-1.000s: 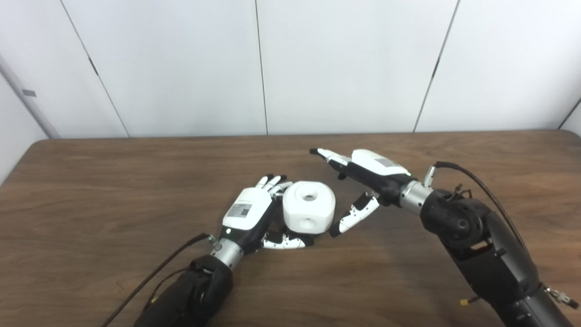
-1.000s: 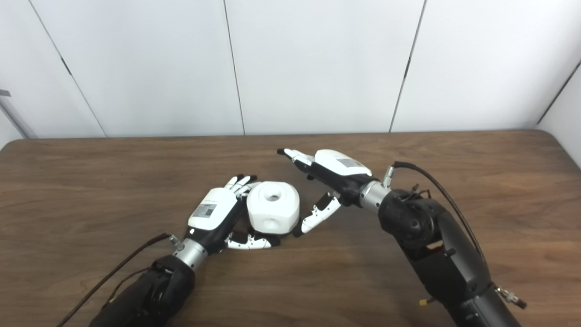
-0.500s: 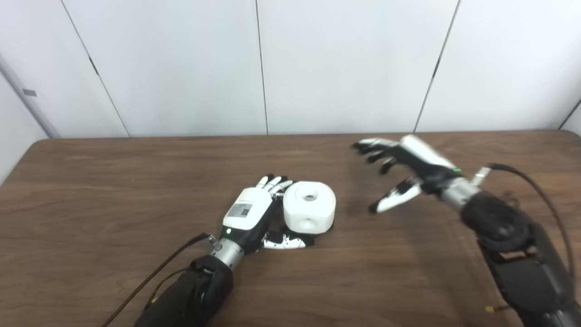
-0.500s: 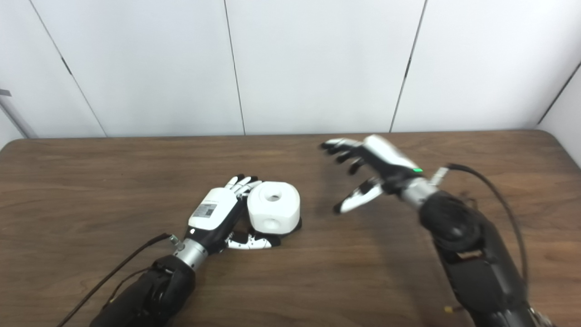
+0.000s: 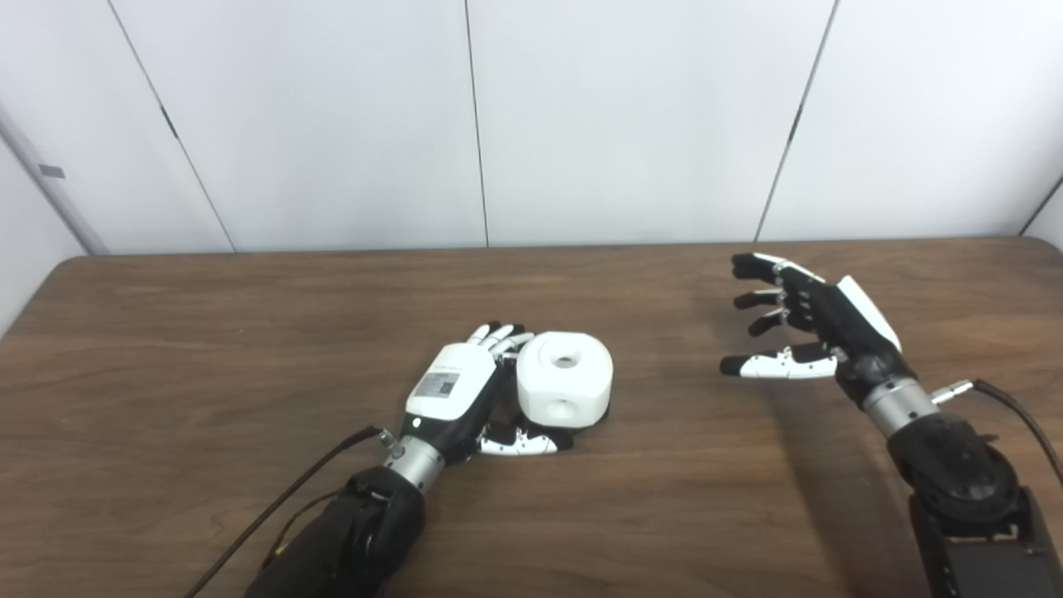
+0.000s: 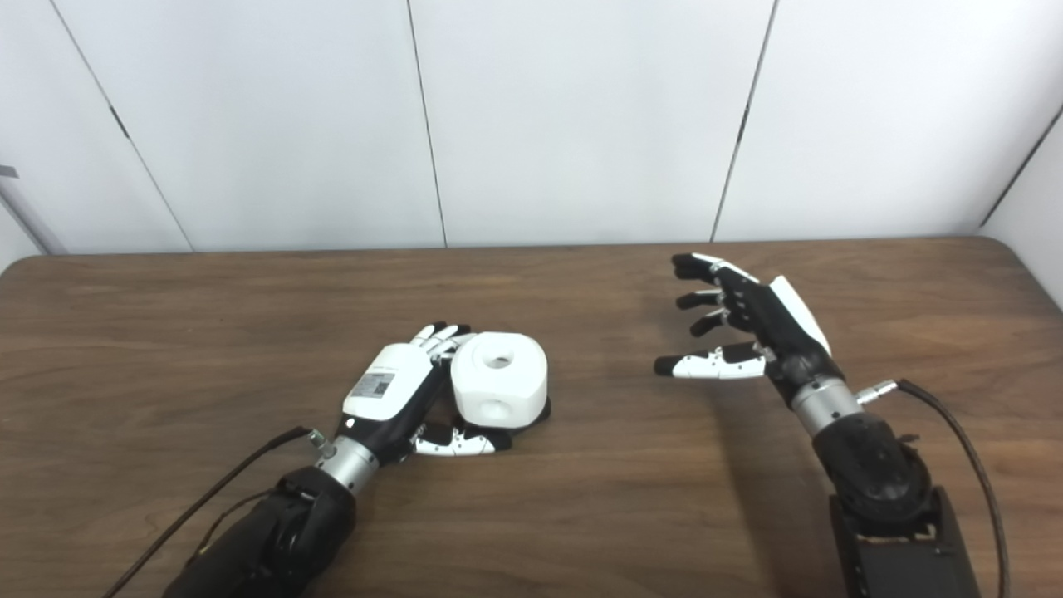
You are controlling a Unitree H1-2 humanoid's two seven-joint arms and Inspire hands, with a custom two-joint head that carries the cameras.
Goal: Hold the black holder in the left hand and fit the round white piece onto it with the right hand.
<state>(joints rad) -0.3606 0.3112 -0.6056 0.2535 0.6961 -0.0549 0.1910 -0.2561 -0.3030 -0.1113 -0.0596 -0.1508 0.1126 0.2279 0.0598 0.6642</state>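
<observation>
While the left hand lies low on the brown worktop, its fingers curl around the far side of the round white piece, with the thumb along the near edge, so it is grasping the assembly at the centre of the worktop. Only a thin dark rim of the black holder shows beneath the white piece, which appears to be seated on it already; how fully it is seated cannot be told. The white piece is a rounded block, with one hole facing up and another facing the camera. The right hand hovers above the worktop, well apart from the piece and to its right, with fingers spread and released, holding nothing, palm turned toward the piece. The piece lies straight off that hand's fingertips, to its left and lower. The left hand is touching the piece and is by far the nearer. The piece has no clear long axis; its upward hole suggests a vertical fitting direction. Any further press would likely come from above.
</observation>
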